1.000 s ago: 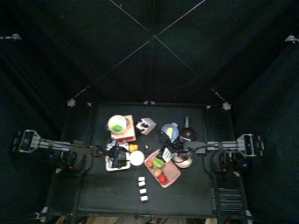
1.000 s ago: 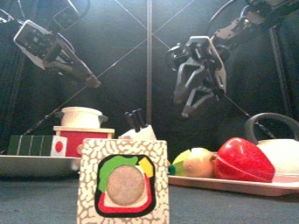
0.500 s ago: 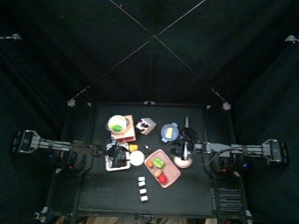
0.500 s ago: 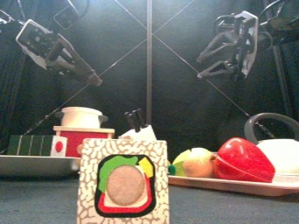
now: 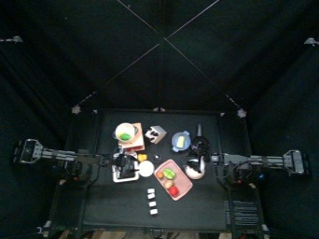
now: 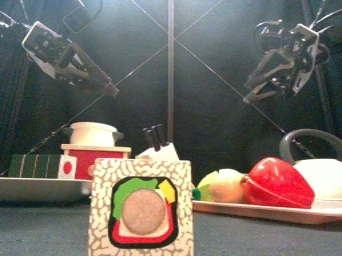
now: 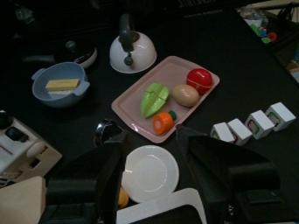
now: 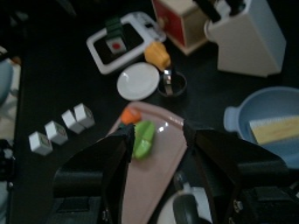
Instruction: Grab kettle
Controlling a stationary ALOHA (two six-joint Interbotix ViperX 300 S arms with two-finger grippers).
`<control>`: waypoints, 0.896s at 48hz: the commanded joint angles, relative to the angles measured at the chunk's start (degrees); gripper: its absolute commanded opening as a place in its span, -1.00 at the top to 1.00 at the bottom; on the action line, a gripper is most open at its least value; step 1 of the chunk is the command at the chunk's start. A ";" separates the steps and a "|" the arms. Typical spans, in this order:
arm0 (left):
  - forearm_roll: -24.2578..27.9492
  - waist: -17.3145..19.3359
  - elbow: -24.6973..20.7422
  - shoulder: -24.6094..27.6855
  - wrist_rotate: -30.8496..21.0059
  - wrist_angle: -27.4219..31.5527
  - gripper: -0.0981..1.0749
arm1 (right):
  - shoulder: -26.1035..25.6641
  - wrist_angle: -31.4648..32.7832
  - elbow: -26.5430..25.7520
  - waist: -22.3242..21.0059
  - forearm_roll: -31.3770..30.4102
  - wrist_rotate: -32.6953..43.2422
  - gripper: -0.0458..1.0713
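The kettle (image 7: 132, 52) is small and rounded, with a whitish top and a dark arched handle. It stands just off the far end of the pink-red tray (image 7: 138, 109). In the top view the kettle (image 5: 196, 170) sits at the tray's right edge. In the front view the kettle (image 6: 322, 176) is at the far right, behind a red pepper (image 6: 275, 182). My right gripper (image 6: 285, 72) hangs open and empty, high above the kettle. My left gripper (image 6: 60, 58) is open and empty, high over the table's left side.
The tray (image 6: 267, 211) holds vegetables. A light blue bowl (image 7: 61, 84) with a yellow piece stands near the kettle. A white plate (image 7: 152, 172) lies under my left gripper. A knife block (image 8: 243, 37) and several small white blocks (image 7: 251, 125) are nearby. A picture block (image 6: 140, 209) stands at the front.
My right gripper has risen and swung to the right, away from the table's middle, to a spot above the kettle. The left arm has hardly moved.
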 commanded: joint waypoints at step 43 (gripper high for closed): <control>-14.33 -4.13 -4.22 5.71 0.00 -10.99 -0.61 | -2.99 15.12 4.83 3.52 -1.32 0.09 -0.35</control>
